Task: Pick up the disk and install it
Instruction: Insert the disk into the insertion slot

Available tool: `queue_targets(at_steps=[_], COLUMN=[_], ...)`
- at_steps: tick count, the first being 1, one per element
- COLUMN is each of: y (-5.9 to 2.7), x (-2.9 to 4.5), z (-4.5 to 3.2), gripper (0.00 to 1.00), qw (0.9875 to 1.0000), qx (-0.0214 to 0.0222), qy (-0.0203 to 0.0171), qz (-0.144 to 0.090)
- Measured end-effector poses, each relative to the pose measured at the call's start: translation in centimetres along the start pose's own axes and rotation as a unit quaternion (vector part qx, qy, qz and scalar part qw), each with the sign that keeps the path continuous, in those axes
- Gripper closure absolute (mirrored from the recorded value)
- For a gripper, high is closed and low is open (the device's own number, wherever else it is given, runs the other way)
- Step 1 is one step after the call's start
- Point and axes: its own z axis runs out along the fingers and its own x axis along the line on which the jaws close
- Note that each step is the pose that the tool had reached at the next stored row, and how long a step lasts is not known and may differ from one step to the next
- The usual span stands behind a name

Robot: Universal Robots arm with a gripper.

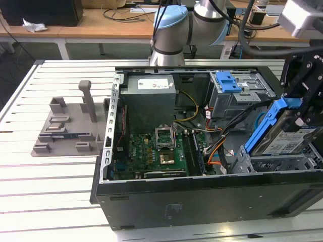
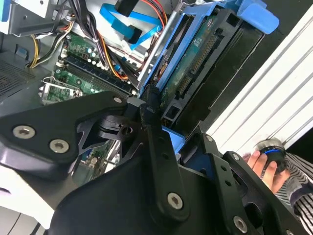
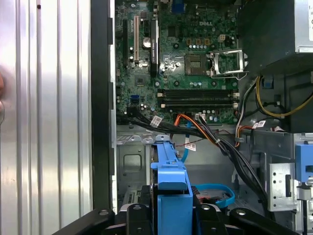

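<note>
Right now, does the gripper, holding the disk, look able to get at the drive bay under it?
Probably yes. The gripper holds the disk tilted over the grey drive bay at the exterior view's right. The case is open on top, and the cables lie beside the bay, not across it.

Likely a lab: slatted worktable (image 1: 50,201), cabled benches (image 1: 101,25), opened computer case (image 1: 202,201).

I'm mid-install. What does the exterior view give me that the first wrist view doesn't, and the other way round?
Exterior view: the grey holder stand on the table outside the case, and the disk tilted, label showing, in the claw at the lower bay. First wrist view: the line down the disk's blue rail toward that bay, with a blue cable near it. Shared: the motherboard and the disk itself.
</note>
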Motion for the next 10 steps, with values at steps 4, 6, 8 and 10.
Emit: queue_targets(at_steps=[4, 6, 8, 10], y=[-0.04, -0.06, -0.06, -0.06], x=[0.05, 0.08, 0.08, 0.08], z=[1.18, 1.86, 1.93, 1.94], gripper=[0.63, 0.63, 0.63, 0.63], qw=[1.0000, 1.0000, 1.0000, 1.0000], qx=[-0.0004, -0.0006, -0.0006, -0.0006], qy=[0.0000, 0.0001, 0.0001, 0.0000], qz=[0.000, 0.000, 0.000, 0.000])
